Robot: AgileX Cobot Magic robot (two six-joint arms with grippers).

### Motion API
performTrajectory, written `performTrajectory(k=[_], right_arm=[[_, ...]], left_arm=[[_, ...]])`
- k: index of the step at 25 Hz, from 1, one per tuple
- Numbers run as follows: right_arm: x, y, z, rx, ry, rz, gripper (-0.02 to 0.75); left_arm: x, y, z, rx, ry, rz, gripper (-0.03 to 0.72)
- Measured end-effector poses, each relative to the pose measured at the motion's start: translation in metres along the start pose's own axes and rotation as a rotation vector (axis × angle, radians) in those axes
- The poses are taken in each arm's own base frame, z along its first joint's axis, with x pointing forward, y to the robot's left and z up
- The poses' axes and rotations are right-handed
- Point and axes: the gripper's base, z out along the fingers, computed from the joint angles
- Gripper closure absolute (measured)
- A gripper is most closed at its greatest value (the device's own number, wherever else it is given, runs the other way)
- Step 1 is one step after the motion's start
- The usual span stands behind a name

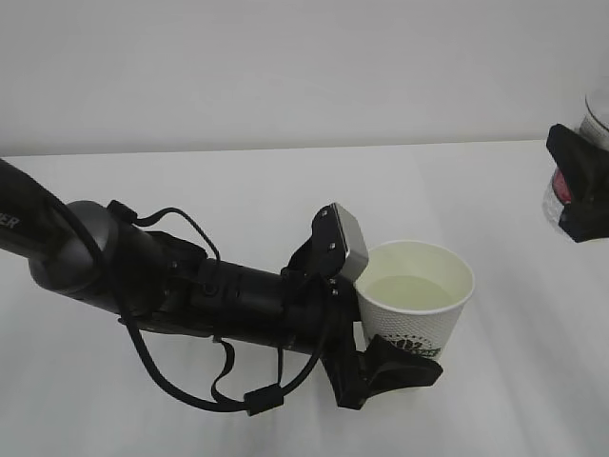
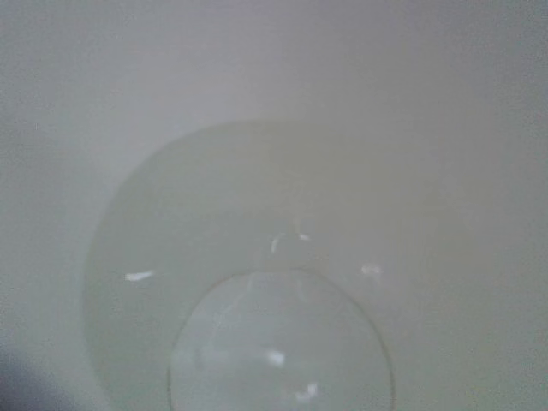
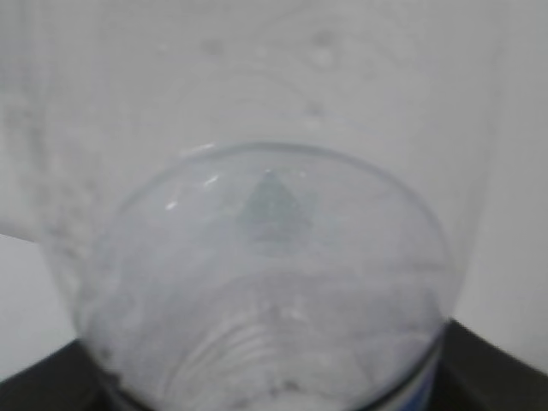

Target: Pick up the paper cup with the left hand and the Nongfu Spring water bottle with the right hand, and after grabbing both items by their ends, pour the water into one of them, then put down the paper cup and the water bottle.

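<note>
The white paper cup (image 1: 416,303) with its dark green logo stands upright at centre right, and pale water (image 1: 411,290) shows inside it. My left gripper (image 1: 388,322) is shut on the cup's side; one black finger (image 1: 400,369) shows in front, the other is hidden behind the cup. The cup's inside (image 2: 274,128) and the water (image 2: 282,342) fill the left wrist view. At the right edge my right gripper (image 1: 579,195) is shut on the Nongfu Spring water bottle (image 1: 561,186), which is cut off by the frame. The clear ribbed bottle (image 3: 265,282) fills the right wrist view between black fingers (image 3: 497,360).
A white table (image 1: 238,190) runs back to a plain light wall. My left arm with its cables (image 1: 171,286) lies low across the left half of the table. I cannot tell whether the cup's base touches the table.
</note>
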Motion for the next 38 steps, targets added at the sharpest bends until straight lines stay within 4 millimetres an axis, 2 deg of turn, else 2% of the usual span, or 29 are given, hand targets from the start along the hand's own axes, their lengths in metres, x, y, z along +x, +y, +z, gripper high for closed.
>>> performTrajectory(k=[6, 19, 24, 31, 38], right_arm=[[0.008, 0.002, -0.009, 0.001, 0.029, 0.093, 0.255], [0.025, 0.006, -0.024, -0.007, 0.100, 0.102, 0.256], [0.039, 0.007, -0.019, -0.002, 0.128, 0.110, 0.256], [0.075, 0.010, -0.007, 0.019, 0.286, 0.135, 0.256], [0.081, 0.007, 0.015, 0.053, 0.286, 0.145, 0.256]], left_arm=[[0.000, 0.000, 0.000, 0.000, 0.000, 0.000, 0.139], [0.000, 0.000, 0.000, 0.000, 0.000, 0.000, 0.139], [0.000, 0.000, 0.000, 0.000, 0.000, 0.000, 0.139], [0.000, 0.000, 0.000, 0.000, 0.000, 0.000, 0.139], [0.000, 0.000, 0.000, 0.000, 0.000, 0.000, 0.139]])
